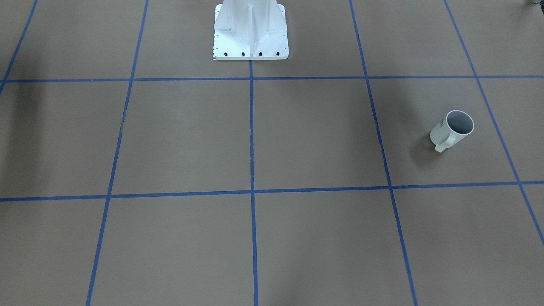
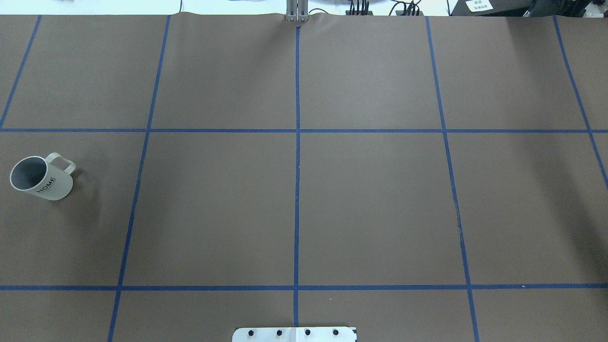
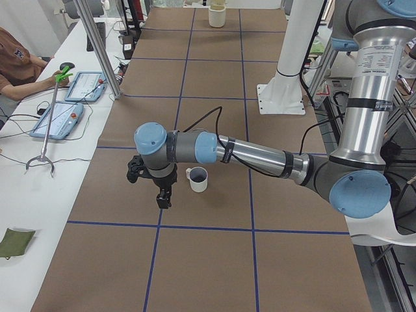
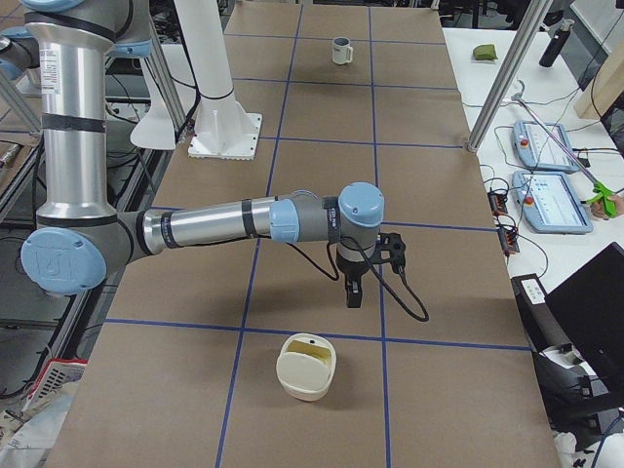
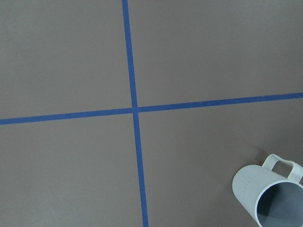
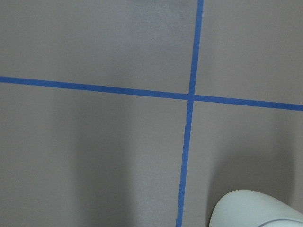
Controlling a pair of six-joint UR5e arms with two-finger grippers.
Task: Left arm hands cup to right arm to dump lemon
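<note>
So the cup (image 2: pixel 40 178) is sitting upright on the table (image 2: pixel 370 204), way over on the robot's left side, inside one square of the blue tape grid (image 2: pixel 297 142). It's a cream-white mug with one loop handle and a greyish inside, and it's showing "HOME" in dark letters on its side. The left gripper (image 3: pixel 162 197) is hanging just beside it, pointing down, and the left wrist camera is catching the cup in its lower right corner. The right gripper (image 4: pixel 353 292) is hovering near a cream tub (image 4: pixel 307 368) at the other end of the table. I can't tell whether either set of fingers is released or clenched. Brown paper is covering the table, and a white robot base (image 1: pixel 250 34) is standing at the middle of one long edge. A person (image 3: pixel 13 58) is sitting at a white side bench with a tablet (image 3: pixel 84 84).
</note>
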